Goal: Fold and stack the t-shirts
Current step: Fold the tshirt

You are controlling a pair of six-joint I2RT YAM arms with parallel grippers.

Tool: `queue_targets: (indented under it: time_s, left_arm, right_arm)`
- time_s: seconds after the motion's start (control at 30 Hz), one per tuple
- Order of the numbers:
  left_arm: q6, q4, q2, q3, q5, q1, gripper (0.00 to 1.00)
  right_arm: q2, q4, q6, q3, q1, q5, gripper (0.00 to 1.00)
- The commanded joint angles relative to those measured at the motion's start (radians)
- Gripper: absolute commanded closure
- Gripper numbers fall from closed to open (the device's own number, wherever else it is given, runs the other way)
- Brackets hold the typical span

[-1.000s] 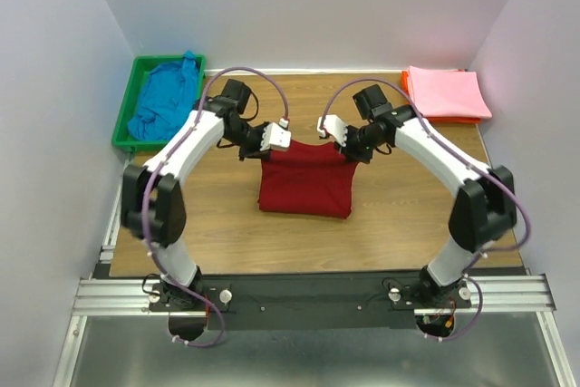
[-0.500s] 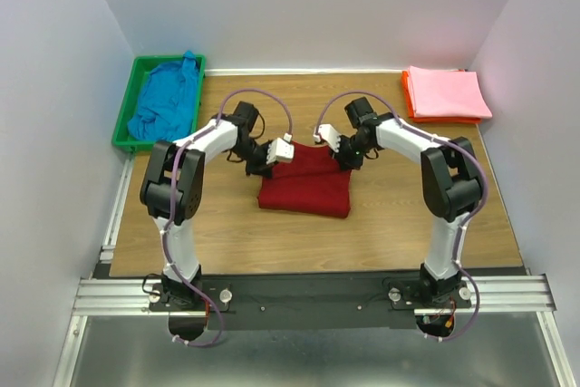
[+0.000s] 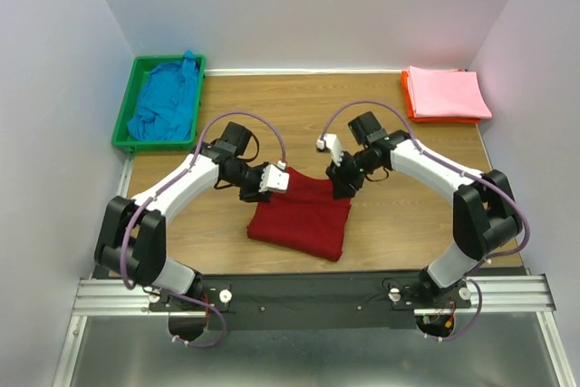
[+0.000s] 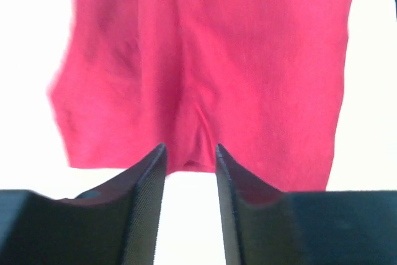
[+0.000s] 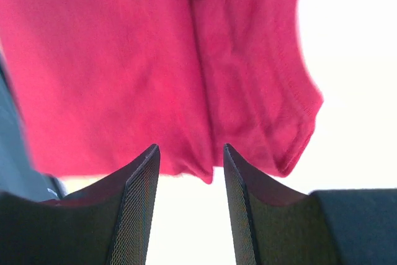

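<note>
We were at the folding step with the dark red cloth t-shirt (image 3: 301,217). It lay flat in the middle of the brown wooden tabletop (image 3: 417,215), between our two arms, as a small, nearly square pad turned a little to one side. Our left fingers (image 4: 146,206) were at its far left corner and our right fingers (image 5: 133,209) were at its far right corner. Both pairs stood apart with a clear gap between them, and neither pair pinched anything. The edge of the red cloth sat right at the fingertips, but we could not tell if it touched them. To us this fold did not look done yet. The light pink t-shirt (image 3: 447,92) lay folded on the thin orange tray (image 3: 450,120) at the far right. The bright blue t-shirt (image 3: 165,101) was a crumpled heap in the green plastic bin (image 3: 120,124) at the far left, not yet folded. We thought the next move called for closing both pairs of fingers on the red cloth again, to finish the fold. After that the red pad would need to go on top of the pink one. For that we would have to grab all its layers at once, or it could fall open on the way.
</note>
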Motion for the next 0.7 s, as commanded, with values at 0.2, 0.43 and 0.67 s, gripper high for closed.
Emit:
queue_targets:
  time_s: [0.2, 0.43, 0.67]
  left_arm:
    - [-0.091, 0.199, 0.073, 0.076, 0.04, -0.145, 0.47]
    - [-0.068, 0.216, 0.232, 0.182, 0.028, -0.174, 0.46]
    - [-0.036, 0.187, 0.315, 0.196, 0.028, -0.197, 0.47]
  right_arm:
    - [0.26, 0.01, 0.347, 0.264, -0.084, -0.225, 0.63]
    - [0.409, 0.018, 0.394, 0.372, -0.084, -0.291, 0.66]
    - [0.508, 0.019, 0.388, 0.426, -0.082, -0.316, 0.66]
